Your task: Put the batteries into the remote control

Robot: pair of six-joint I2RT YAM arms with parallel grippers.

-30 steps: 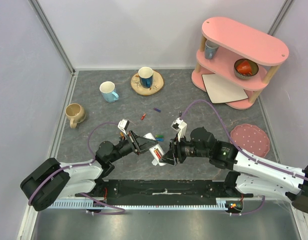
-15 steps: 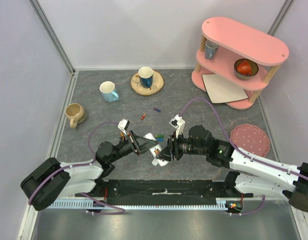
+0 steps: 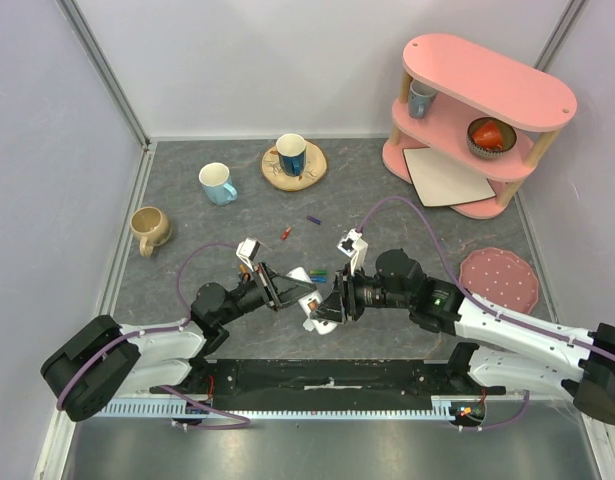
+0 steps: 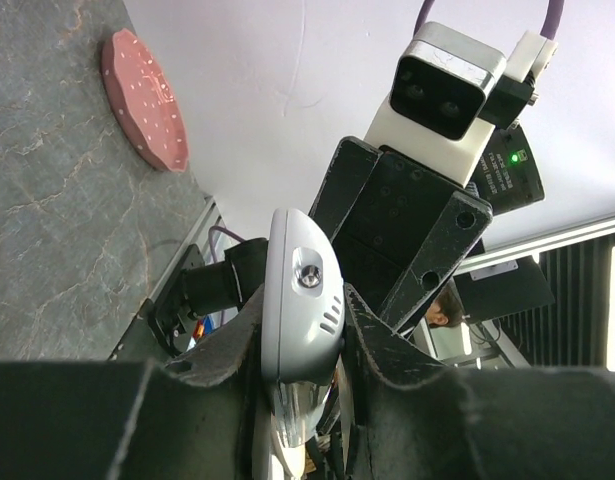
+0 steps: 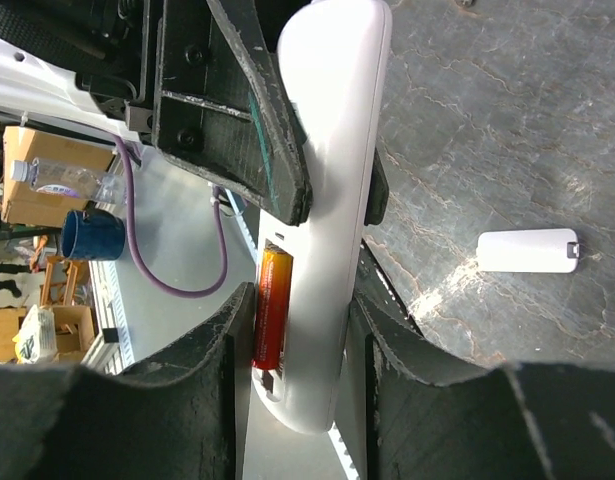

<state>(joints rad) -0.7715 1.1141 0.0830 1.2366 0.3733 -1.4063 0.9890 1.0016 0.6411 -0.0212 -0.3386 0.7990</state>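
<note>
My left gripper (image 4: 302, 345) is shut on the white remote control (image 4: 300, 290), holding it on edge above the table between the two arms. In the right wrist view the remote control (image 5: 337, 150) shows its open compartment with an orange-red battery (image 5: 271, 305) lying in it. My right gripper (image 5: 302, 340) straddles that end, one pad against the battery and the other against the remote's back. From above, the remote control (image 3: 310, 300) sits between both grippers. Loose batteries lie on the table: red (image 3: 285, 233), purple (image 3: 313, 219), green-blue (image 3: 318, 277).
A small white cover (image 5: 527, 250) lies on the grey table. A pink plate (image 3: 499, 280) sits right, a pink shelf (image 3: 477, 110) at the back right. Further back stand a light blue mug (image 3: 217, 183), a beige mug (image 3: 149, 228) and a mug on a coaster (image 3: 293, 160).
My right gripper has slid left onto the remote's end and its jaws have narrowed around it. The left arm holds still.
</note>
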